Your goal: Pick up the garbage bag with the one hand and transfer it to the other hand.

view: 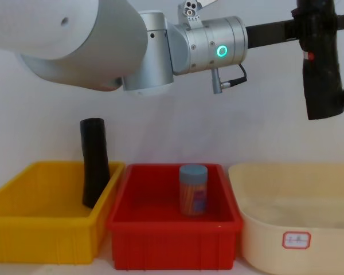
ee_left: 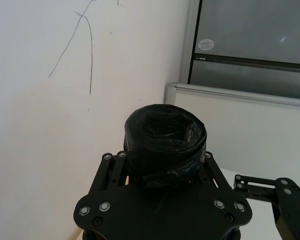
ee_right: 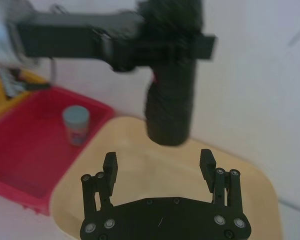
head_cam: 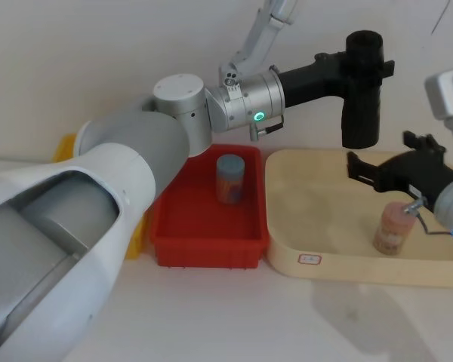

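Observation:
The garbage bag (head_cam: 361,102), a black tight roll with a small red mark on its side, hangs upright in the air over the back of the beige tray (head_cam: 325,226). My left gripper (head_cam: 366,66), on the green-ringed arm, is shut on the roll's upper part (view: 320,86). In the left wrist view the roll's end (ee_left: 165,142) sits between the fingers. My right gripper (head_cam: 379,153), on the blue-ringed arm, stands open over the tray, just below and right of the roll. From the right wrist the roll (ee_right: 172,100) hangs ahead of the spread fingers (ee_right: 110,167), apart from them.
A red bin (head_cam: 208,245) holds a blue-lidded jar (head_cam: 229,177). A yellow bin (view: 43,226) at the left holds a plain black roll (view: 94,169) leaning upright. A pink jar (head_cam: 392,228) stands in the beige tray under my right arm. The wall is close behind.

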Robot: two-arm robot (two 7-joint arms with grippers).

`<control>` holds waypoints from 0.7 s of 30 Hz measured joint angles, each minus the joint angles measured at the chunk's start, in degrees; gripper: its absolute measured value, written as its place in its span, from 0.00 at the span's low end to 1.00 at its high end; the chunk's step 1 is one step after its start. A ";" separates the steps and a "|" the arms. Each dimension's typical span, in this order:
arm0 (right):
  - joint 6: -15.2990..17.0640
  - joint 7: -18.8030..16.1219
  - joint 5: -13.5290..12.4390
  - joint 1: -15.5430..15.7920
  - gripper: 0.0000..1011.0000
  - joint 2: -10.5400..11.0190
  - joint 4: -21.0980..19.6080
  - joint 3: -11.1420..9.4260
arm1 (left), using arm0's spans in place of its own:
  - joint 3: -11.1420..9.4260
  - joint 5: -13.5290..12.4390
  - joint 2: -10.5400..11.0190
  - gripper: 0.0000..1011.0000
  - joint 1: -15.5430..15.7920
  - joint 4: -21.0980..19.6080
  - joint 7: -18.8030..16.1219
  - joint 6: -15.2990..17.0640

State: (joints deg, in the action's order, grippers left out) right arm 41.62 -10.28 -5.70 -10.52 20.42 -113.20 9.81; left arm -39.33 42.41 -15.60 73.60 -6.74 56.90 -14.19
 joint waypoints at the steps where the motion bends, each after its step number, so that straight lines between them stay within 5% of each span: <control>1: -0.23 -0.44 -0.14 -0.28 0.99 0.04 0.11 0.18 | 0.00 0.01 0.00 0.46 0.00 0.01 0.00 0.00; 13: -5.15 -7.58 -1.79 -7.93 0.99 -0.07 5.62 4.35 | -0.06 0.06 -0.05 0.46 0.07 0.14 0.07 -0.06; 21: -6.66 -8.45 -1.04 -12.02 0.99 -0.92 9.32 6.70 | -0.06 0.06 -0.09 0.46 0.10 0.20 0.08 -0.06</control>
State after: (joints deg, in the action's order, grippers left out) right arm 34.97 -18.73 -6.74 -22.54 19.50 -103.88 16.52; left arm -39.39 42.47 -15.69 73.70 -6.54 56.98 -14.25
